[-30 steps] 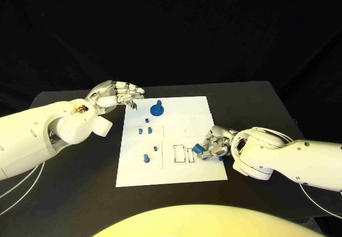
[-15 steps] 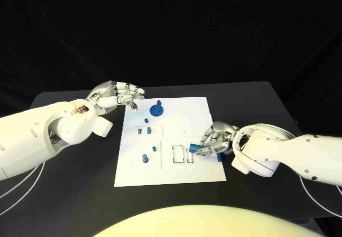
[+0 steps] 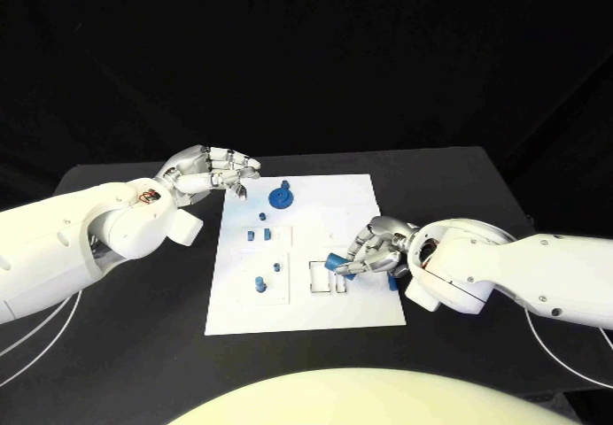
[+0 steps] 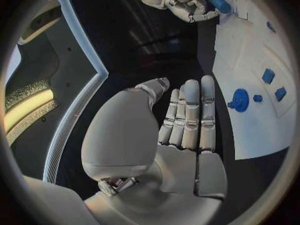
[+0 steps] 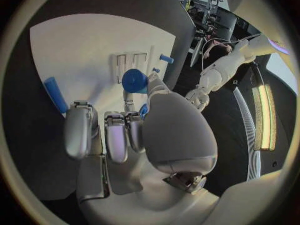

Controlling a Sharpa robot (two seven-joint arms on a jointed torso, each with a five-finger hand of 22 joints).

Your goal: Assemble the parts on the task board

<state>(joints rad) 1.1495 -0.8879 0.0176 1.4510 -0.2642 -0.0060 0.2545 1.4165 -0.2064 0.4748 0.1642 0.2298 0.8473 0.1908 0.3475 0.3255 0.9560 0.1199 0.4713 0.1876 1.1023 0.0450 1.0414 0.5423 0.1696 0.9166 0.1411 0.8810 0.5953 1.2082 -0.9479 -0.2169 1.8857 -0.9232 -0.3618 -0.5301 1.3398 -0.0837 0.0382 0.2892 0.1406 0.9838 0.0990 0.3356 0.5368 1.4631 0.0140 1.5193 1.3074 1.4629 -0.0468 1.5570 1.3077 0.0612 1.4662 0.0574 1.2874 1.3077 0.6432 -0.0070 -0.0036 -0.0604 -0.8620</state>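
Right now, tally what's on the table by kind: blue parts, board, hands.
Disc: 1
Small pieces on the board: 5
Held part: 1
Bar: 1
Board: 1
Hands: 2, left hand and right hand
Total: 11, 8 of them blue

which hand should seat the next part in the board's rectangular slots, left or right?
Right. The right hand already pinches a blue part and sits directly over the rectangular slots on the task board. The left hand holds nothing and hovers off the board's far left corner.
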